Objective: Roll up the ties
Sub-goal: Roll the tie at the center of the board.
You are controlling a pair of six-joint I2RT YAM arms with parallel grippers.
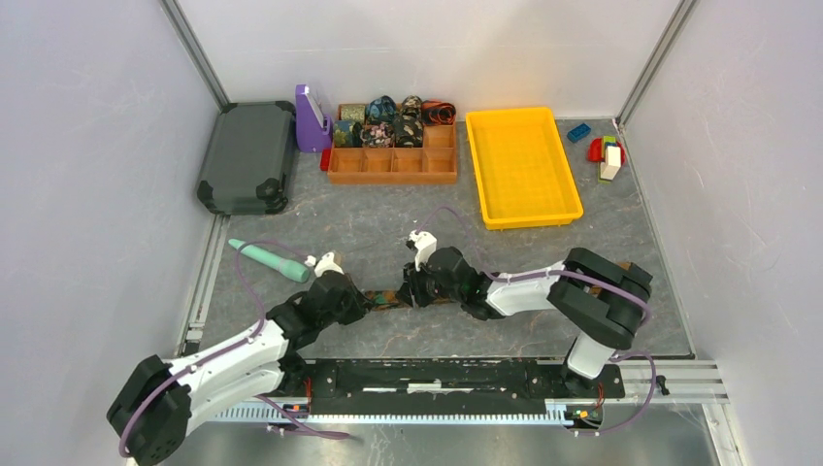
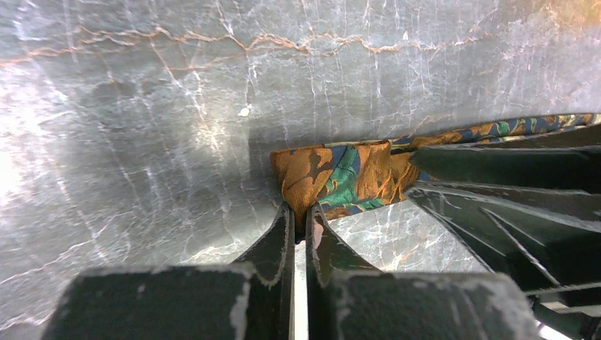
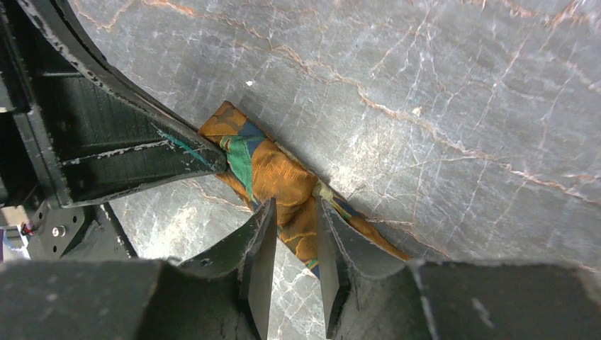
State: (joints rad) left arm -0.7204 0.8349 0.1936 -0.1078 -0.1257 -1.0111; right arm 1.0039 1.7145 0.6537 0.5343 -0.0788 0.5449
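One tie, orange with green and blue print, lies on the marble table between both arms. In the left wrist view its folded end stands up from the table, and my left gripper is shut on the fold's near edge. The strip runs right under the other arm's fingers. My right gripper straddles the same tie with its jaws part way apart, the fabric between them. In the top view the left gripper and right gripper nearly touch. Several rolled ties sit in the back row of a brown organiser.
A yellow tray stands at the back right, with toy blocks beyond it. A dark grey case and a purple holder are at the back left. A teal stick lies left of my left gripper.
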